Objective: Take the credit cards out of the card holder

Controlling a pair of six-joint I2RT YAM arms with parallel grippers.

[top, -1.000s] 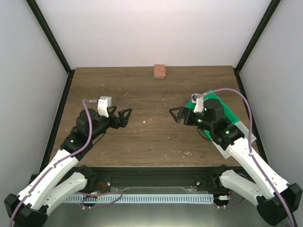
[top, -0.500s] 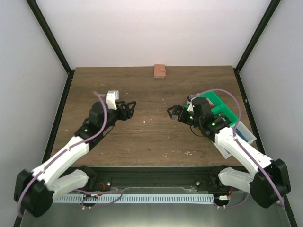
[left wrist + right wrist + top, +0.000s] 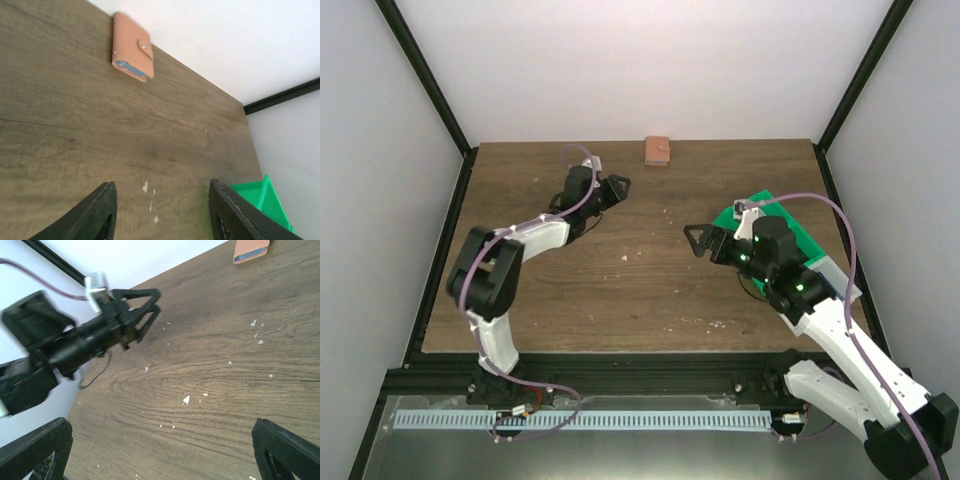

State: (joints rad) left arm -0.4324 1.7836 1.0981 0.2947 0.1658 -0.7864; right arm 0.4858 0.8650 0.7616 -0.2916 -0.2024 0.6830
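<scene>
The card holder (image 3: 658,150), a small tan-pink wallet snapped shut, lies flat at the table's far edge by the white wall. In the left wrist view the card holder (image 3: 131,47) shows a light blue edge along one side. The credit cards are hidden inside it. My left gripper (image 3: 617,188) reaches far forward, a short way to the near left of the holder. Its fingers (image 3: 97,215) stand apart over bare wood. My right gripper (image 3: 698,240) hovers wide open over the middle of the table, well short of the holder (image 3: 251,250).
A green compartment tray (image 3: 790,222) lies at the right, partly under the right arm; its corner (image 3: 262,200) shows in the left wrist view. Small white flecks (image 3: 186,400) dot the brown wood. Black frame posts and white walls ring the table.
The left arm has stretched forward and right toward the card holder, its jaws narrowing. The right arm swung a little left, then drew back right, staying open.
</scene>
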